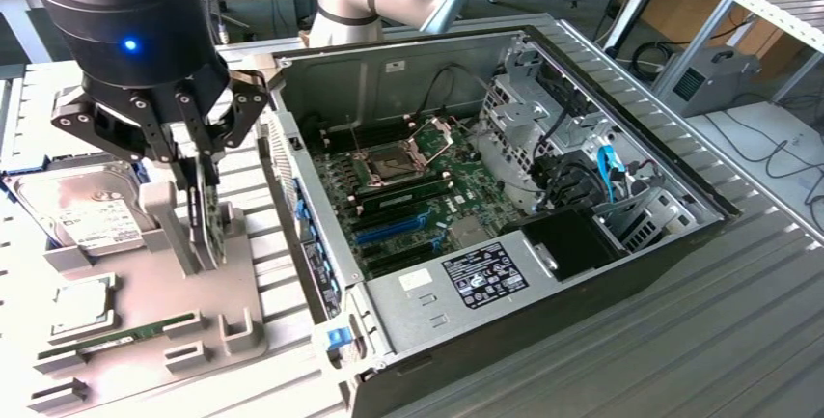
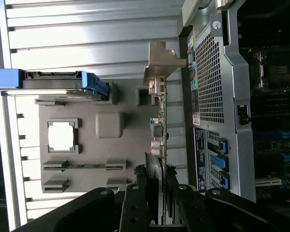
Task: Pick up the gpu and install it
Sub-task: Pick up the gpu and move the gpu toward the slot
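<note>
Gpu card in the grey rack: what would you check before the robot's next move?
1. Hand closed on the gpu, clamping both faces: ok.
2. Gpu standing upright in the grey rack: ok.
3. Computer case open, motherboard exposed: ok.
4. Blue card slots unoccupied: ok.
5. Grip firm enough for lifting: cannot tell.
</note>
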`<action>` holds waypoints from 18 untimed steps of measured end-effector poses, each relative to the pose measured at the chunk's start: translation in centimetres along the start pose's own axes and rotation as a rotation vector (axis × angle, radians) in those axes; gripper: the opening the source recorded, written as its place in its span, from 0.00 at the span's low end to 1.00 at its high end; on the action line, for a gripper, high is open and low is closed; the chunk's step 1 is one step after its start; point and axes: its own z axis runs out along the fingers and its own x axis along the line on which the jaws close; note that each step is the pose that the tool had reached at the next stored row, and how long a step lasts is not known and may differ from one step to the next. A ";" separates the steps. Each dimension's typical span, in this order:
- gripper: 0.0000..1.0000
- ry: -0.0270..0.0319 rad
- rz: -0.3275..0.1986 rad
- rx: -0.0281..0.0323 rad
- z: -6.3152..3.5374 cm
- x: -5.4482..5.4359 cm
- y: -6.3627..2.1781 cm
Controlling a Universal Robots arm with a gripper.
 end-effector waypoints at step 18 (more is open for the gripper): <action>0.26 0.0001 0.000 0.0000 -1.53 0.0 0.06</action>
